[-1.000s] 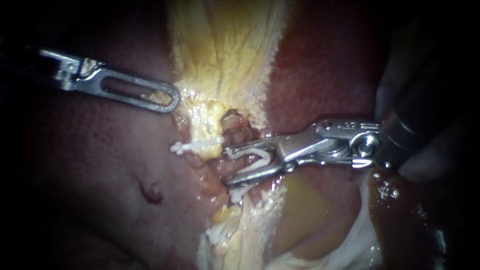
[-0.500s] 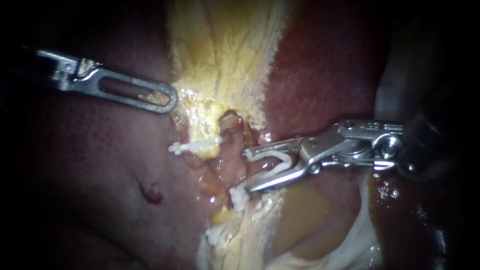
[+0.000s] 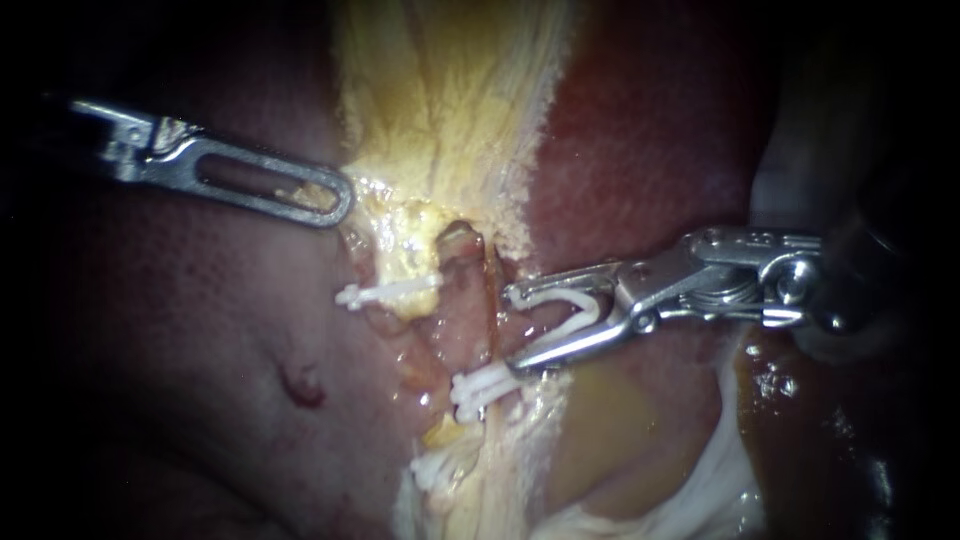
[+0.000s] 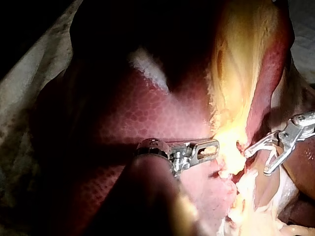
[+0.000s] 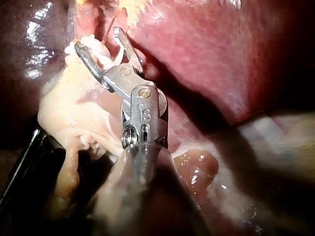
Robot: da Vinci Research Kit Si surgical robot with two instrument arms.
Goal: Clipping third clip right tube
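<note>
Endoscope: close, facing the tubes. Wrist cameras: looking along my shafts from left and right. All share the clip in my right instrument.

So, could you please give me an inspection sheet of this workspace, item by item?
Surface: liver, wet, yellow tissue down its middle.
Job's things: pink tube; closed white upper clip and lower clip by it; open clip not yet placed.
Clutter: nothing seen.
Pincers: left instrument shut on the yellow tissue's edge; right instrument holds the open clip, jaws wide, beside the tube, not around it.
Cables: nothing seen.
Surroundings: dark; pale cloth in left wrist view.
</note>
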